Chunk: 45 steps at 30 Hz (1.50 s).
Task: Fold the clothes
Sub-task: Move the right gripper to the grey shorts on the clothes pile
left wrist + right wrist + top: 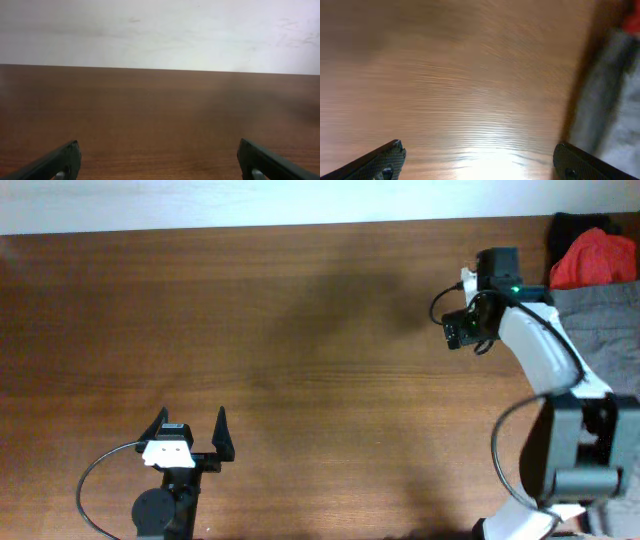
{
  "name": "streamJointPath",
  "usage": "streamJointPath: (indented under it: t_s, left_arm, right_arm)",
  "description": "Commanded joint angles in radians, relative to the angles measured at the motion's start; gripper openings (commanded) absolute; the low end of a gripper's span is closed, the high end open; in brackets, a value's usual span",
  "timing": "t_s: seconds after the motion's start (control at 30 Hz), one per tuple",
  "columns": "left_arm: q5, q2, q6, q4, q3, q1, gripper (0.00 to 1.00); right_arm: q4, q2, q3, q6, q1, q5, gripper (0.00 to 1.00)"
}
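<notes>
Wide table (300,330), clothes (610,330) at right edge; left claw (191,420), right claw (480,155) gape empty.

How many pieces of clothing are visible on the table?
3, all at the table's right edge: a grey garment, a red garment beside it, a dark garment by the red one. The right arm may hide more.

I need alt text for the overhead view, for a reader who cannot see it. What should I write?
Grey-olive clothes lie at the picture's right edge on a brown wooden table, beside a red garment. The white right arm reaches near them; the left arm rests at the lower left, jaws open.
</notes>
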Motion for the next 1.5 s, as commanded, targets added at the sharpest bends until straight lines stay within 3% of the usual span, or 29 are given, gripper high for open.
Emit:
streamJointPath:
  t_s: [0.0, 0.33, 1.47]
  left_arm:
    - [-0.004, -0.008, 0.016, 0.0, -0.007, -0.004, 0.99]
    - [-0.004, -0.008, 0.016, 0.0, -0.007, -0.004, 0.99]
    - [-0.004, -0.008, 0.016, 0.0, -0.007, -0.004, 0.99]
  right_arm:
    - [0.027, 0.038, 0.021, 0.129, -0.002, 0.312, 0.99]
    - [0.24, 0.103, 0.021, 0.127, -0.005, 0.552, 0.99]
    - [0.576, 0.358, 0.021, 0.128, -0.153, 0.538, 0.98]
